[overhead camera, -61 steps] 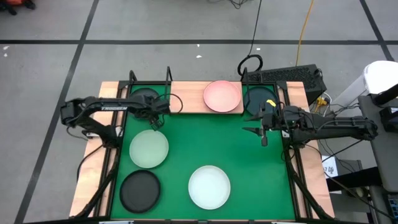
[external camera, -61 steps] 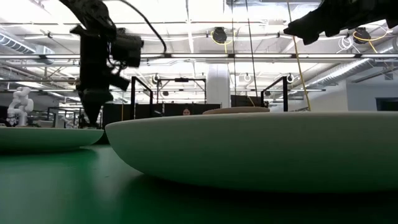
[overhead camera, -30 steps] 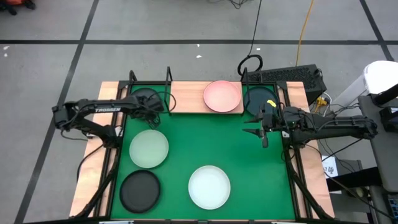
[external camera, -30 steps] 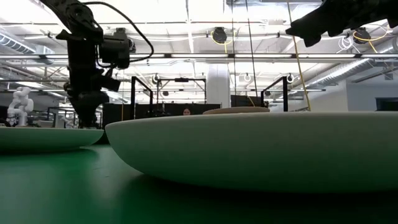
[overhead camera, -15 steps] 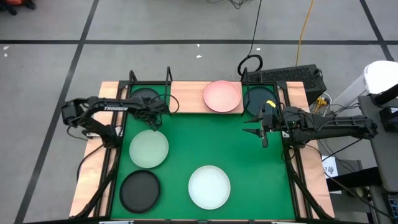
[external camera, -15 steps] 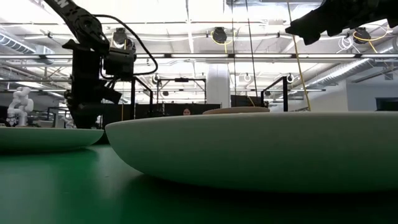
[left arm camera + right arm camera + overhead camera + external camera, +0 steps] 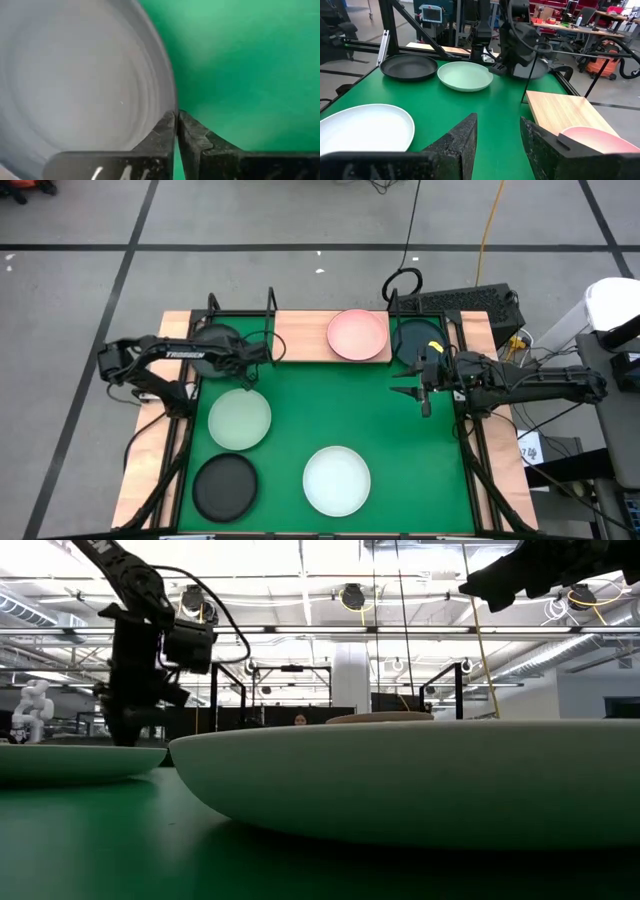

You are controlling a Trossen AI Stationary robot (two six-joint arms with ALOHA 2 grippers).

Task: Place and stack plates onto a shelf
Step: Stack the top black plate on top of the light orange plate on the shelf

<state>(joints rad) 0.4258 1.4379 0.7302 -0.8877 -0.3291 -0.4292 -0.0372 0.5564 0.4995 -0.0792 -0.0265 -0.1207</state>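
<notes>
A dark grey plate (image 7: 213, 340) lies at the table's far left corner, beside the shelf (image 7: 300, 330). My left gripper (image 7: 245, 365) is shut at this plate's rim on the side toward the green mat. A pink plate (image 7: 357, 334) rests on the shelf's right half. On the mat (image 7: 340, 405) lie a pale green plate (image 7: 239, 418), a black plate (image 7: 224, 486) and a white plate (image 7: 337, 480). Another dark plate (image 7: 415, 340) lies right of the shelf. My right gripper (image 7: 420, 395) hovers open over the mat's right part, with nothing between its fingers. My left gripper pinches the dark grey plate's rim (image 7: 171, 107) between its two fingers, at the edge nearest the mat. The fingers (image 7: 162, 132) point down at it from above. Whether the plate is clear of the table, I cannot tell.
Black metal frame rods (image 7: 240, 310) stand around the table's far edge and sides. In the low view the white plate (image 7: 420, 780) fills the foreground, with the pale green plate (image 7: 70, 760) to its left. The mat's centre between the plates is bare green.
My left gripper has come down to the dark grey plate and shut on its rim. The plate has shifted a little toward the table's left edge.
</notes>
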